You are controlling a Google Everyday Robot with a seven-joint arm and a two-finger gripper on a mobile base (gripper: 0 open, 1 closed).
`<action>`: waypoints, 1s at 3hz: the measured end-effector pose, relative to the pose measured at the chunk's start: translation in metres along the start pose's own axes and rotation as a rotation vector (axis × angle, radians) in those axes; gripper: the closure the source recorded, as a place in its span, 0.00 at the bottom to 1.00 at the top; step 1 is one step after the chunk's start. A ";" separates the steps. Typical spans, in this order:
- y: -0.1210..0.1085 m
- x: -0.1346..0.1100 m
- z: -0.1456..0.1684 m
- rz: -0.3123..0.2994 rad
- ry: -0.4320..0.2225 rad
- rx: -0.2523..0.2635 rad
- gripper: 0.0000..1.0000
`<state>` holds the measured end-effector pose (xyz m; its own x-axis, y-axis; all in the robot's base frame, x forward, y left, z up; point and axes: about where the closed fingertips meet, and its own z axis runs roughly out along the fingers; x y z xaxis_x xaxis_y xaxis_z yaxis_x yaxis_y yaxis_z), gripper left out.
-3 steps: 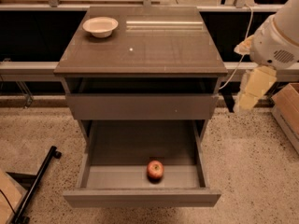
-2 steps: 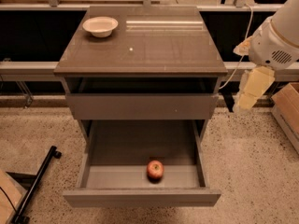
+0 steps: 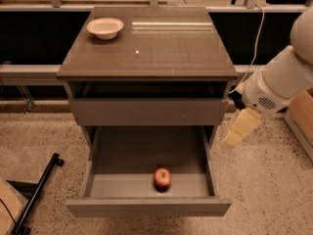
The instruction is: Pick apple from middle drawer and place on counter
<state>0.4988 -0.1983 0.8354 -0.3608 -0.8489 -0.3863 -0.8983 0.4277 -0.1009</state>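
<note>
The apple (image 3: 162, 177), small and red, lies inside the middle drawer (image 3: 146, 207), near its front wall and slightly right of centre. The drawer is pulled fully out above the floor. The counter (image 3: 161, 48) is the cabinet's glossy dark top slab. My gripper (image 3: 241, 127) is pale yellow and hangs from the white arm to the right of the cabinet. It is outside the drawer, at about the height of the drawer's back, above and to the right of the apple. It holds nothing that I can see.
A white bowl (image 3: 104, 27) stands on the counter's back left corner. The upper drawer (image 3: 146, 111) is shut above the open one. A cardboard box (image 3: 303, 116) is at the right edge. A black bar (image 3: 36, 195) lies on the floor at lower left.
My arm and gripper have moved down and to the left, closer to the open drawer's right side. The apple and the drawer have not moved.
</note>
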 end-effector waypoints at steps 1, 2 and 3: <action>0.006 0.019 0.076 0.069 -0.002 -0.008 0.00; -0.006 0.011 0.081 0.072 -0.038 0.044 0.00; -0.006 0.011 0.080 0.072 -0.038 0.043 0.00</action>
<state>0.5198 -0.1853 0.7580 -0.4132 -0.8038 -0.4281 -0.8586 0.5005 -0.1111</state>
